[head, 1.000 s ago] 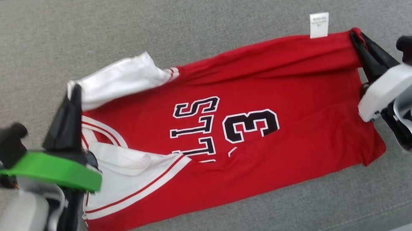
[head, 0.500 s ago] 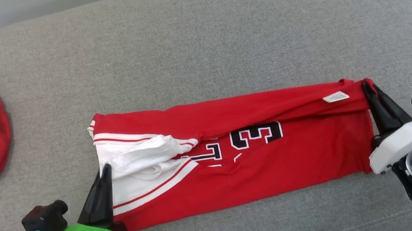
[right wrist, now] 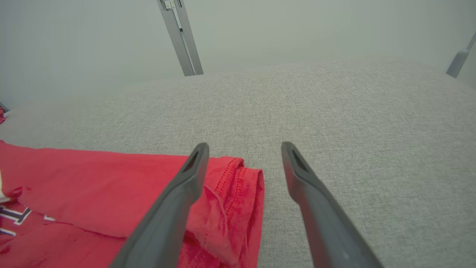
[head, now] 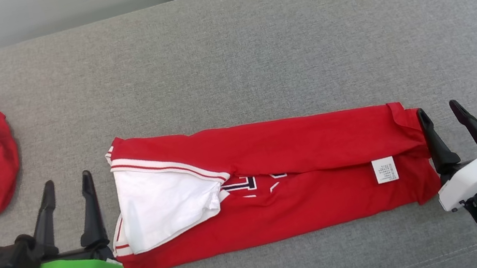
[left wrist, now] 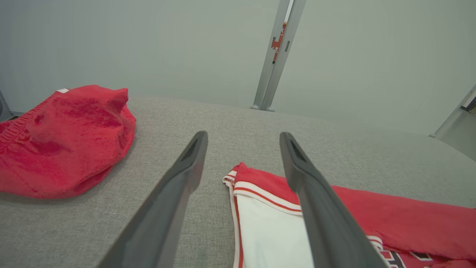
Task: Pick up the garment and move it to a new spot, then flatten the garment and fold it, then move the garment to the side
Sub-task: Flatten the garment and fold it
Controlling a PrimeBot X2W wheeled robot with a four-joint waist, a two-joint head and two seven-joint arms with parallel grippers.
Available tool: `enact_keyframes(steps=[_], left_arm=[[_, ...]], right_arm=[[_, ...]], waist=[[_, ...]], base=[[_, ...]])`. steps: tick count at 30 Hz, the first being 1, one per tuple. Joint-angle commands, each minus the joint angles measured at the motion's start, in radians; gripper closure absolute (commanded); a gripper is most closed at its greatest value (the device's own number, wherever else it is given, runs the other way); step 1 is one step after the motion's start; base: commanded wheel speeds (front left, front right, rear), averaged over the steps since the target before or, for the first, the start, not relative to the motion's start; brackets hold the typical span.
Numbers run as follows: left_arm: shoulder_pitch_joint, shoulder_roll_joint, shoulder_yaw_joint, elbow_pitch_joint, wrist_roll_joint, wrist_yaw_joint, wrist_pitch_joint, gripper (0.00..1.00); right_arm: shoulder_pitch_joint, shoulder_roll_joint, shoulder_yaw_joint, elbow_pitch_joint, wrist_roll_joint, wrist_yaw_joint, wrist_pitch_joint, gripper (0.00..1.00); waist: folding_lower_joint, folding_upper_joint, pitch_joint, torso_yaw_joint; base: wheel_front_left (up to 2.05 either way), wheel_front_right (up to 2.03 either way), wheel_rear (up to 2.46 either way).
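Two open, empty grippers are flanking the folded jersey (head: 297,158) lying on the couch (head: 253,52), its long axis running nine to three: left gripper (head: 66,180) at nine, right gripper (head: 437,108) at three.

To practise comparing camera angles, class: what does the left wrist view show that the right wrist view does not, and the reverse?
Left wrist view, not the right: the open left pincer, a striped white trim and most of the crumpled red cloth. Right wrist view, not the left: the open right pincer and a stitched hem corner. Both: the red jersey that trim and hem belong to, its black lettering, the grey cushion and an upright metal post.
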Motion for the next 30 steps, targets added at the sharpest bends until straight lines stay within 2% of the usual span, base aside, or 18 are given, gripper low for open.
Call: enact_keyframes(steps=[1, 4, 10, 18, 19, 20, 21, 24, 30], left_arm=[[0.023, -0.016, 0.033, -0.009, 0.037, -0.007, 0.0, 0.0], [0.034, -0.045, 0.102, -0.027, 0.125, -0.015, 0.0, 0.0], [0.055, -0.091, 0.171, -0.048, 0.257, -0.035, 0.0, 0.0], [0.073, -0.132, 0.218, -0.035, 0.319, -0.058, 0.0, 0.0], [0.072, -0.135, 0.223, -0.035, 0.321, -0.059, 0.0, 0.0], [0.072, -0.138, 0.229, -0.034, 0.321, -0.06, 0.0, 0.0], [0.073, -0.14, 0.233, -0.033, 0.322, -0.061, 0.0, 0.0], [0.077, -0.145, 0.245, -0.031, 0.33, -0.063, 0.0, 0.0], [0.1, -0.153, 0.266, -0.025, 0.34, -0.066, 0.0, 0.0]], right_arm=[[-0.017, 0.003, -0.002, 0.027, -0.001, -0.002, -0.003, 0.0], [-0.041, 0.014, 0.007, 0.092, -0.001, -0.002, -0.003, 0.0], [-0.076, 0.039, 0.013, 0.224, 0.0, -0.002, -0.003, 0.0], [-0.08, 0.078, 0.039, 0.347, 0.031, -0.002, 0.0, 0.0], [-0.076, 0.084, 0.049, 0.361, 0.038, -0.002, 0.0, 0.08], [-0.075, 0.091, 0.061, 0.373, 0.048, -0.002, 0.001, 0.67], [-0.077, 0.094, 0.068, 0.375, 0.056, -0.001, 0.002, 1.0], [-0.08, 0.099, 0.084, 0.378, 0.079, -0.002, 0.003, 1.0], [-0.086, 0.047, 0.05, 0.375, 0.105, -0.003, -0.001, 1.0]], waist=[[0.0001, 0.0, 0.0, 0.002], [0.0001, 0.0, 0.002, 0.011], [0.0001, 0.0, 0.015, 0.03], [0.0001, 0.0, 0.012, 0.042], [0.0001, 0.0, 0.01, 0.043], [0.0001, 0.0, 0.009, 0.043], [0.0001, 0.0, 0.007, 0.043], [0.0001, 0.0, -0.004, 0.042], [0.0001, 0.0, -0.042, 0.032]], base=[[0.0, 0.0, 0.0], [0.0, 0.0, 0.0], [0.0, 0.0, 0.0], [0.0, 0.0, 0.0], [0.0, 0.0, 0.0], [0.0, 0.0, 0.0], [0.0, 0.0, 0.0], [0.0, 0.0, 0.0], [0.0, 0.0, 0.0]])
